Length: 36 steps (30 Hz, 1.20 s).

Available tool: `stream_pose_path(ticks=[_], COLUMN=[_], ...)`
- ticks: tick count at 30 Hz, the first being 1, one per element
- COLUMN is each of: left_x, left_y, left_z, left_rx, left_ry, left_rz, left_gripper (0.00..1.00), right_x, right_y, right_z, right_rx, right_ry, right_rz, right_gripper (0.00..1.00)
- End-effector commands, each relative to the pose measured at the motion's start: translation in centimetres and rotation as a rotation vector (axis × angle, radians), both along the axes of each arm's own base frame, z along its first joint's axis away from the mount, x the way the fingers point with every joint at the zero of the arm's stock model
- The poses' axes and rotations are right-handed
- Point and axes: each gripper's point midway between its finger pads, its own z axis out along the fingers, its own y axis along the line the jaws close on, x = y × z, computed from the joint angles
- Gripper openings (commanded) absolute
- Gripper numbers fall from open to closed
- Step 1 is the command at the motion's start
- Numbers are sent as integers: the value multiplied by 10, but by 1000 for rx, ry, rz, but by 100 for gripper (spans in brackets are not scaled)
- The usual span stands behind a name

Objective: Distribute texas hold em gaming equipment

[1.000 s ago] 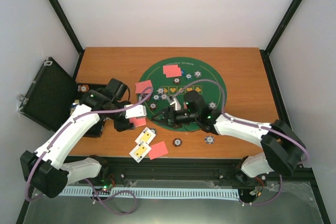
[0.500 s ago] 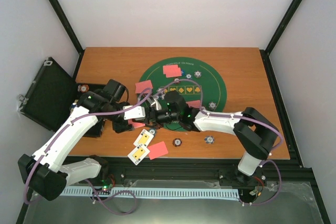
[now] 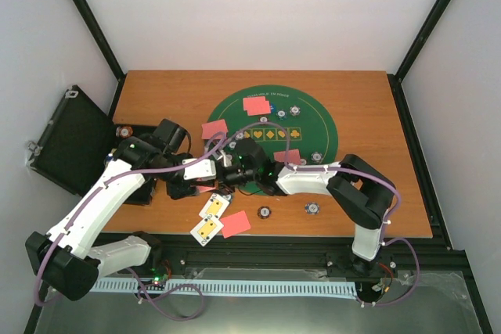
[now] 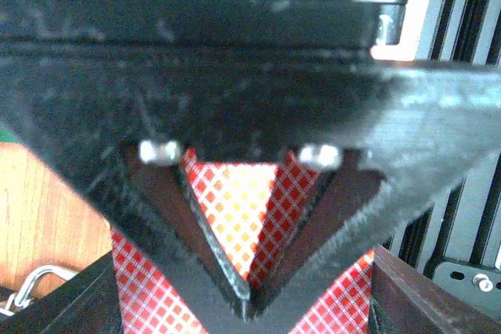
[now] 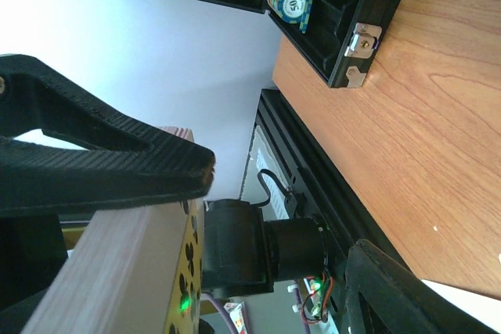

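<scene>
Curving mat (image 3: 317, 127) lettering (image 3: 272, 93), chip (image 5: 291, 4) marking: unreadable.

**Around the tabletop**

A wooden table (image 3: 368, 115) carries a round green mat (image 3: 317, 127) printed with card suits. At the left edge a black case (image 3: 70, 140) lies open, its foam-lined lid tipped outward and metal latches (image 5: 362, 37) on the front. White walls (image 3: 258, 13) enclose the space.

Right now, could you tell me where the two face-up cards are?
In the top view, the two face-up cards lie near the front edge of the table, left of centre, with a red-backed card beside the lower one.
</scene>
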Motion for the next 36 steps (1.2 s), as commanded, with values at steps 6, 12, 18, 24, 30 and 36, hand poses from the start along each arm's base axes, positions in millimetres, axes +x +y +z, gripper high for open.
stream_pose_path(ticks=[6,12,18,24,30,36], left_x=[1,3,4,6,6,6], left_y=[-4,-4,-5,-5,-3,-3], left_z=[22,23,20,17,15,14], left_rx=[-36,-36,-34,-30,-22,-15], left_ry=[-48,-53,-50,-49,-50,-49], left_rz=[-21,-21,-20,-18,-16,-17], left_gripper=[17,17,17,17,17,17], right_x=[13,21,21,20,25,44], right_y=[-46,-60,-67,-73,-83,-124], right_z=[-32,-16,4,18,34,35], right_rx=[-109,-115,-111,-117,-116,-161], right_ry=[9,-29,-56,-81,-103,-125], right_rz=[-67,-93,-109,-122,-140,-198], right_gripper=[58,50,35,13,3,3])
